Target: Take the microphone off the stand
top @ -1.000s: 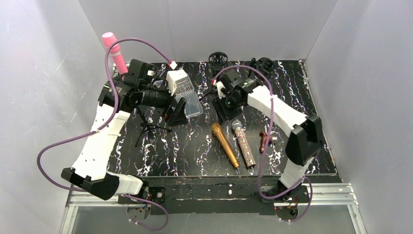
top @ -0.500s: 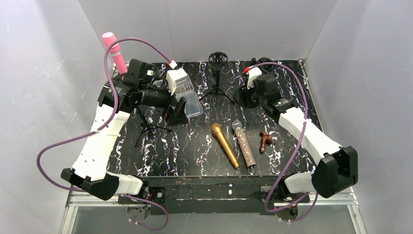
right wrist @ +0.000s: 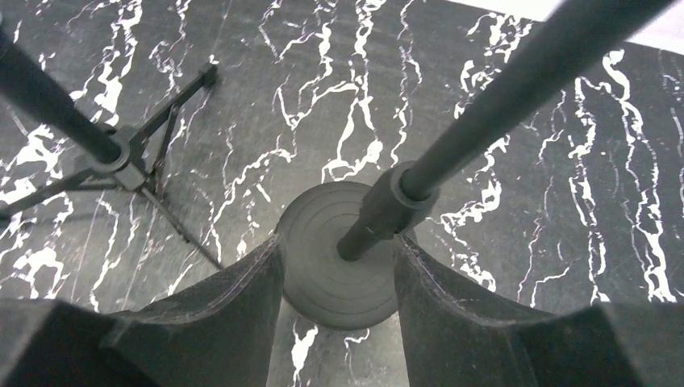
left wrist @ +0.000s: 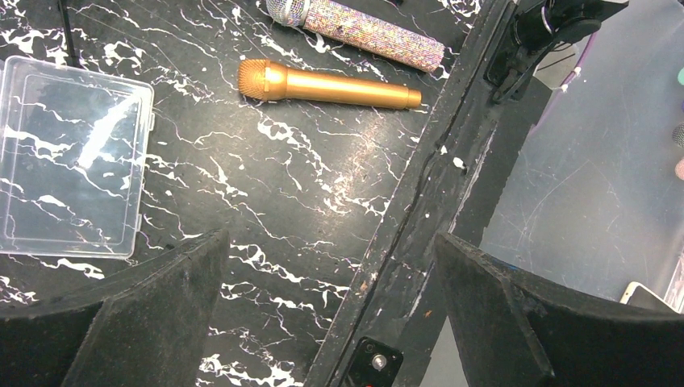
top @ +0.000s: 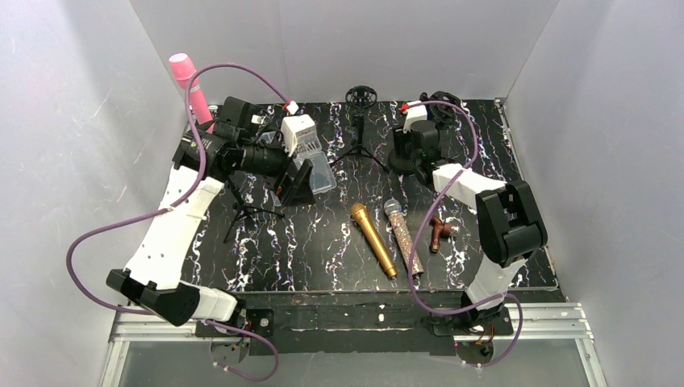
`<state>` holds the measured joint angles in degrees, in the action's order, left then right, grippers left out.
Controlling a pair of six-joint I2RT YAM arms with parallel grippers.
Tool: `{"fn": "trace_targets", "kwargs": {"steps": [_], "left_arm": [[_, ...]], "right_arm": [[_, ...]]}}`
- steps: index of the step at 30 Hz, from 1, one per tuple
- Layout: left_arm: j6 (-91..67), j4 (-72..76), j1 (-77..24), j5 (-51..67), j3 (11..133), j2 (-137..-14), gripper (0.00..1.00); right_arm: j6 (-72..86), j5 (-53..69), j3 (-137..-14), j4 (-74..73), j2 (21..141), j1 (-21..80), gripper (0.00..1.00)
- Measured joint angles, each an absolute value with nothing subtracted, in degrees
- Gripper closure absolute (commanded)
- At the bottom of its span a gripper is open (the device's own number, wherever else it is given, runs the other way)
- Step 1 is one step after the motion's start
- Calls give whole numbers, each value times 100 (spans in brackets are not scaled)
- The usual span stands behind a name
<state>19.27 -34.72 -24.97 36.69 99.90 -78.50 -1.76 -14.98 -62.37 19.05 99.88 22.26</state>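
Microphone (top: 187, 81), the pink one, stands tilted in the far-left corner, close to the left wall. Its lower end is hidden from you behind the left arm, above the legs of a tripod stand (top: 242, 211).

You are working on a black tabletop (top: 323, 242) veined with white. Plain pale walls close it in on three sides, and a metal rail (top: 548, 314) runs along the near edge.

Only the top view shows you the pink one. The left wrist view gives the left gripper (left wrist: 329, 242) with its fingers spread wide and nothing between them. Below it lie a clear plastic box (left wrist: 72, 157), a gold microphone (left wrist: 327, 85) and a glitter microphone (left wrist: 363, 32).

The right wrist view shows what the top view hides. The right gripper (right wrist: 337, 246) has its fingers partly apart on either side of the round base (right wrist: 339, 290) of a pole stand. You cannot tell whether they press on it.

Count three microphones. Count three stands too: the left tripod, a back tripod (top: 359, 149) and the round-based one. There is one clear box and one small brown fitting (top: 440, 232).
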Motion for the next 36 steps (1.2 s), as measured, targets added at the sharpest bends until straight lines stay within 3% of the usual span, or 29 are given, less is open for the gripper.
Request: {"fn": "trace_targets", "kwargs": {"steps": [12,36], "left_arm": [[1885,-3452,-2497,3747,9990,-8014,1],[1865,-3376,-2497,3850,9819,-7926,1]], "right_arm": [[-23,-1479,-5920,1990,9657,2224,48],[228,-1533,-6331,744,10060,2224,43]]}}
